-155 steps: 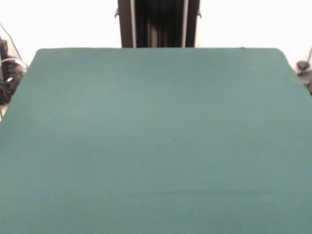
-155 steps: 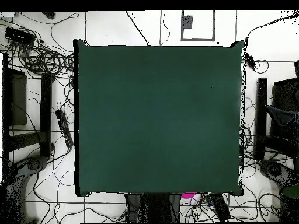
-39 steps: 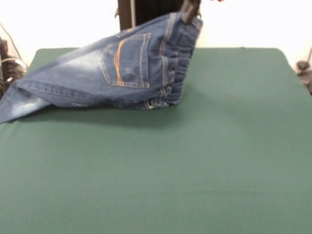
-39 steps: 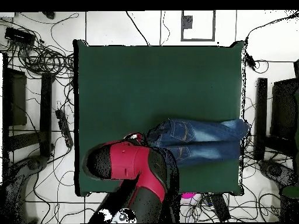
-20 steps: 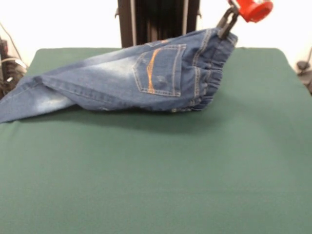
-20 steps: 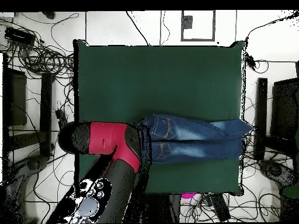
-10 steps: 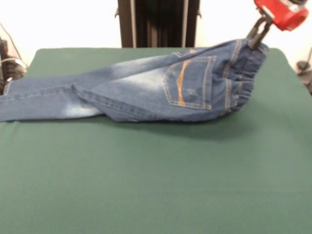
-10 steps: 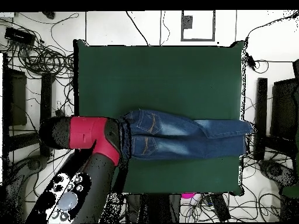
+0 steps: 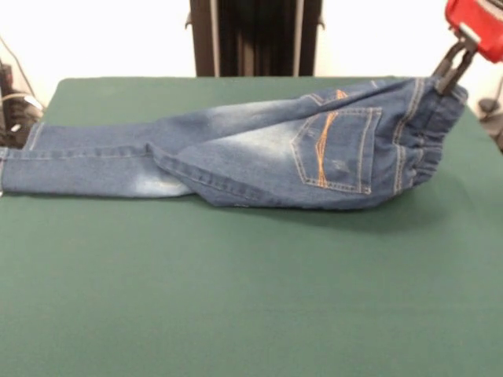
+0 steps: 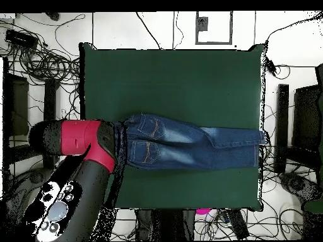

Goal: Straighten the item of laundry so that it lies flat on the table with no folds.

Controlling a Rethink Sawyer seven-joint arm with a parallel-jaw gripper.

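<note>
- While clamped on the waistband, the gripper (image 9: 449, 76) holds that end of the jeans (image 9: 259, 161) raised at one table (image 9: 251, 298) edge, presumably so drag pulls out folds.
- Legs trail flat across the table toward the opposite edge, one overlapping the other.

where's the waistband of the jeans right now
In the front view the waistband is at the right, lifted off the table and pinched by the gripper. The legs trail left to the table's left edge.
</note>
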